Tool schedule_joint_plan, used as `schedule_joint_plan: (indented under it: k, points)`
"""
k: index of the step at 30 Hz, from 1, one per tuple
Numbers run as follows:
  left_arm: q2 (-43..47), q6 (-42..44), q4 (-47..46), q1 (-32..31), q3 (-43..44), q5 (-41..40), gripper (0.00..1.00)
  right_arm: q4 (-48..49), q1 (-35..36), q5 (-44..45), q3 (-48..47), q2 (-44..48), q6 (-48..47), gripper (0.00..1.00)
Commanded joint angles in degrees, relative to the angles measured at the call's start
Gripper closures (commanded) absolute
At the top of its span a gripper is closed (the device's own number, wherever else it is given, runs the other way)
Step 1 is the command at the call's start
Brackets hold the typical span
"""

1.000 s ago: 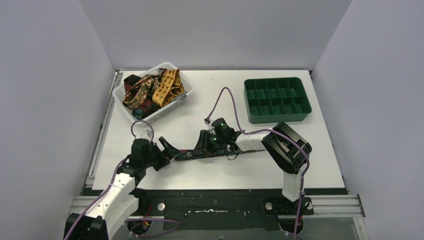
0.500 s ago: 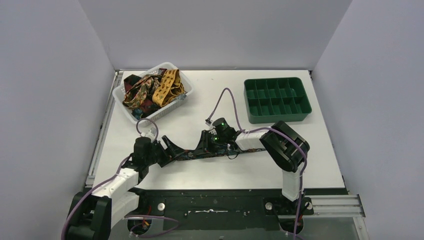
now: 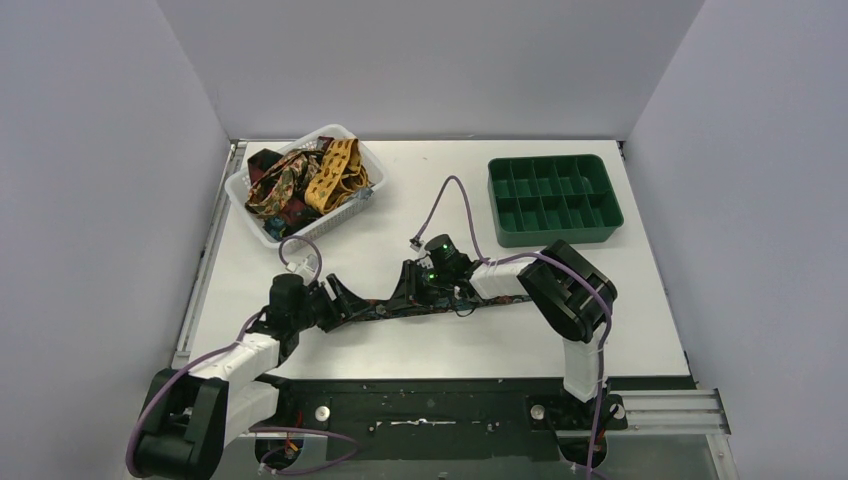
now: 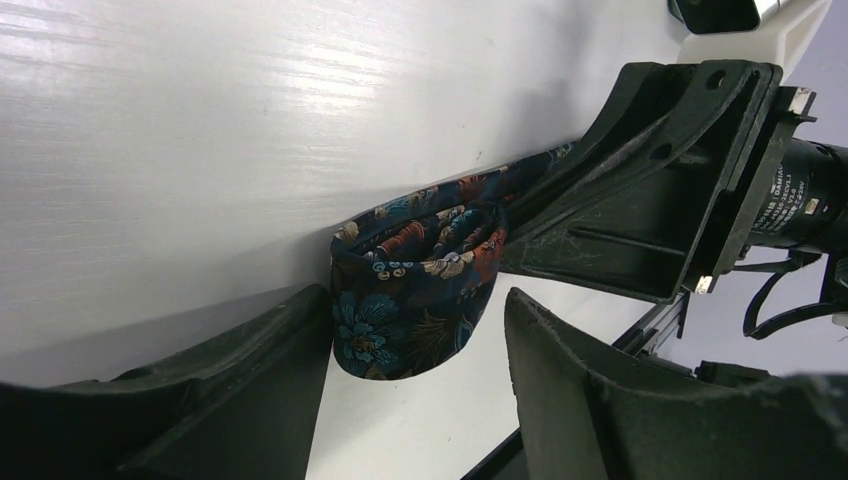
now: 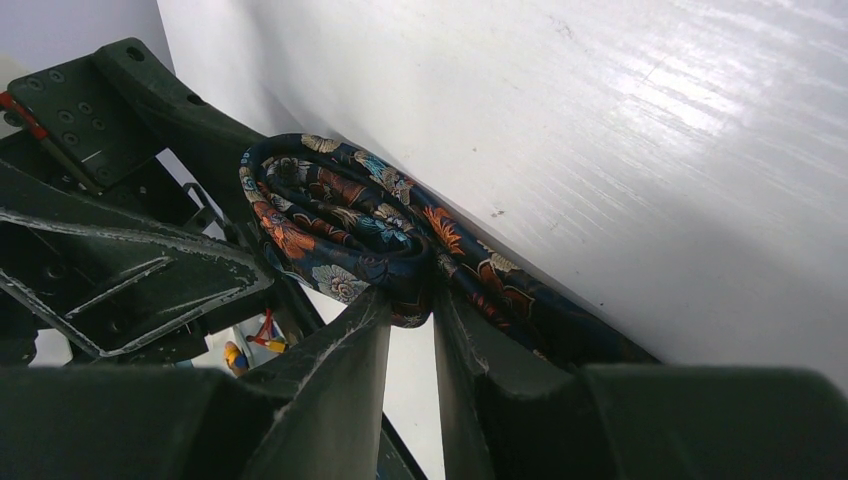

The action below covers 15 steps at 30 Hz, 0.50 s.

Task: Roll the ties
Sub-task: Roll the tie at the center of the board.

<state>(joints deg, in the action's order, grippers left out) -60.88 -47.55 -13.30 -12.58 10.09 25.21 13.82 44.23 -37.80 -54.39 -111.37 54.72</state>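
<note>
Lying part-coiled: silky floral tie [image 4: 420, 290]; right gripper [image 5: 432, 292] pinching it low, left gripper [image 4: 412, 320] straddling coil, jaws apart.

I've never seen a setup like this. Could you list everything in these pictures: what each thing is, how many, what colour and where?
Flat white table: one, white, under everything.
White plastic lattice basket: one, white, far left of the table.
Loose patterned fabric neckties: several, too tangled to count; mustard-yellow, dark red, brown; heaped in the basket.
Green plastic compartment tray: one, green, far right.
Dark floral-print fabric necktie: one, navy with orange and blue flowers, near centre, one end coiled.
Purple cables: several, purple, along both arms.
Left gripper: one, black, open around the coil.
Right gripper: one, black, pinching that necktie beside the coil.
</note>
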Motion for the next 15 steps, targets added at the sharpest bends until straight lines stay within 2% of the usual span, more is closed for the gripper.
schedule_joint_plan:
  k: [1, 7, 15]
  points:
    - [0.35, 1.39, -2.89, 0.28, -1.73, 1.26, 0.4, -0.46, -0.28, 0.45, -1.23, -1.54, -0.05, 0.75]
    - [-0.08, 1.77, -4.82, 0.35, -1.37, 2.7, 0.49, -0.64, -0.37, 0.1, -1.34, -1.83, -0.08, 0.75]
    - [1.31, 1.68, -2.67, 0.31, 0.17, 0.04, 0.68, -0.39, -0.76, -1.05, -1.76, -1.34, -0.48, 0.75]
